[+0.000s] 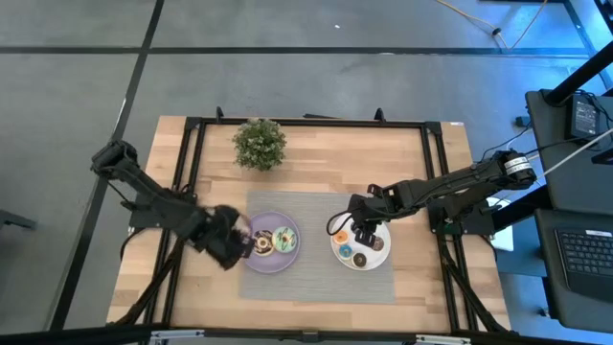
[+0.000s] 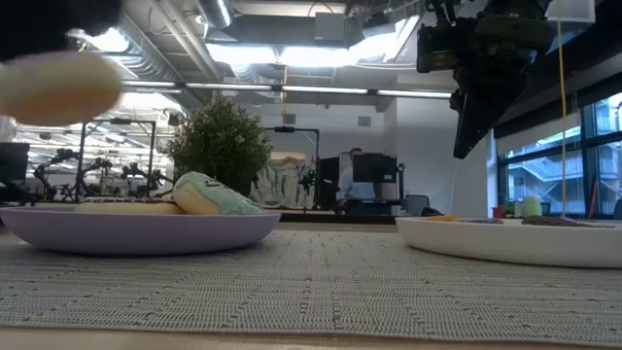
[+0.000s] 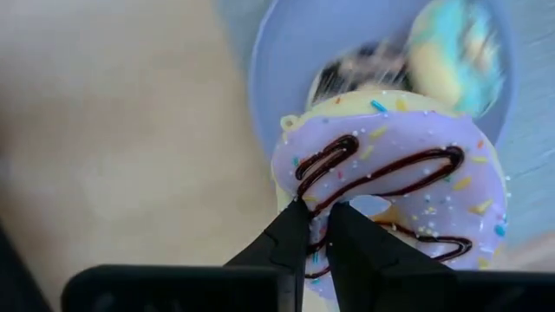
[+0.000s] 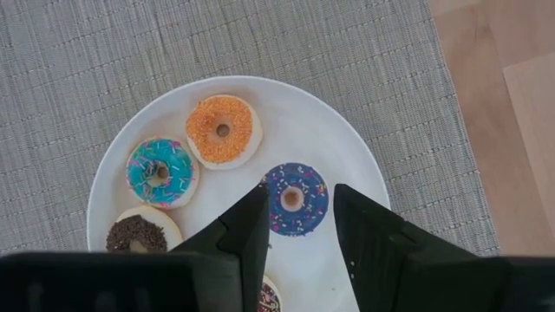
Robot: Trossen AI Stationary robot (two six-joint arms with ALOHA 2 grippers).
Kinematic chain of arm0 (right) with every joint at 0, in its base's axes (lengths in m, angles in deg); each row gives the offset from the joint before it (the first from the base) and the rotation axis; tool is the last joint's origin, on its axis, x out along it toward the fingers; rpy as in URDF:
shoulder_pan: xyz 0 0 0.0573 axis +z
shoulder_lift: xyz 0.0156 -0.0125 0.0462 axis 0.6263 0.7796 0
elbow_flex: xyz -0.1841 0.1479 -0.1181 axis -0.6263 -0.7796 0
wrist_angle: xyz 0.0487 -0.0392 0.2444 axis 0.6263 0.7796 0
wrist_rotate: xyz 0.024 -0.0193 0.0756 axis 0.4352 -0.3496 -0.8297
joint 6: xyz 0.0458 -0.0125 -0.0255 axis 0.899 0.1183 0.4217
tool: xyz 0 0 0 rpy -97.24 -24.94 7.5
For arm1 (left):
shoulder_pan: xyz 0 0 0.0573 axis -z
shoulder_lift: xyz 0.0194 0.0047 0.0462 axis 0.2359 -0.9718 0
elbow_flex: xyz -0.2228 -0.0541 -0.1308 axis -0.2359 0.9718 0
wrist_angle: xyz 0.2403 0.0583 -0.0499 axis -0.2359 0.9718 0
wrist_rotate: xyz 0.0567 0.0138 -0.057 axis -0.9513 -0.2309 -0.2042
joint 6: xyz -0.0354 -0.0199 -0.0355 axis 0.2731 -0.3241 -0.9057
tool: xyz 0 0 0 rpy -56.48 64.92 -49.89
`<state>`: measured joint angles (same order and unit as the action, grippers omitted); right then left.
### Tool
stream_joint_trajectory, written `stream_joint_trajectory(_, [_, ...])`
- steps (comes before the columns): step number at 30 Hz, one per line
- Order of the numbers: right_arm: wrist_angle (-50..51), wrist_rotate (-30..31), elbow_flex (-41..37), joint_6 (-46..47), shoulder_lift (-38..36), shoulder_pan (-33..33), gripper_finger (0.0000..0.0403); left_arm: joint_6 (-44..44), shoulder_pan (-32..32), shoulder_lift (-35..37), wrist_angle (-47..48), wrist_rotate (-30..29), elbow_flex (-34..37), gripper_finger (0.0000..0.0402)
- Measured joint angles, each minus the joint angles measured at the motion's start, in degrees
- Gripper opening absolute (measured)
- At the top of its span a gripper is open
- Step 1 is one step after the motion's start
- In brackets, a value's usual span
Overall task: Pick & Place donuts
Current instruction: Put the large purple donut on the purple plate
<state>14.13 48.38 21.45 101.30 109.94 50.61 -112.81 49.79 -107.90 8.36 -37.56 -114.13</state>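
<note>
Five donuts (image 4: 223, 130) on white plate (image 4: 347, 156), two on lilac plate (image 1: 263, 263)

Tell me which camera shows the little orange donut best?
The right wrist view: the orange donut lies whole on the white plate, below the open right tool. The high view shows only an orange speck under that arm; the low view only the plate's rim; the left wrist view nothing.
</note>
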Motion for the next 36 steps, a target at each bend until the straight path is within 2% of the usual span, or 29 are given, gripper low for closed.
stream_joint_trajectory(9, [-0.09, 0.01, 0.00, 0.85, 0.00, -0.02, 0.0132, 25.01, -14.10, -1.91, -2.70, 0.17, -0.70, 0.0034])
stream_joint_trajectory(13, [-0.10, 0.02, 0.00, 1.83, 0.00, -0.02, 0.0132, 32.64, -18.28, -3.76, -5.89, 0.96, -0.71, 0.0034])
stream_joint_trajectory(18, [-0.11, 0.02, 0.00, 1.86, 0.00, -0.02, 0.0132, 40.09, -21.58, -7.25, -9.85, 5.62, -0.69, 0.0033])
stream_joint_trajectory(24, [-0.09, 0.02, 0.00, 1.84, 0.00, -0.04, 0.0132, 42.89, -22.25, -11.87, -10.63, 10.49, -0.71, 0.0033])
stream_joint_trajectory(31, [-0.07, 0.04, 0.00, 1.78, 0.00, -0.04, 0.0132, 42.88, -21.93, -15.42, -10.72, 10.29, -0.71, 0.0034])
stream_joint_trajectory(36, [-0.04, 0.04, 0.00, 1.75, 0.00, -0.04, 0.0132, 41.35, -21.91, -15.49, -10.83, 10.27, -0.71, 0.0042])
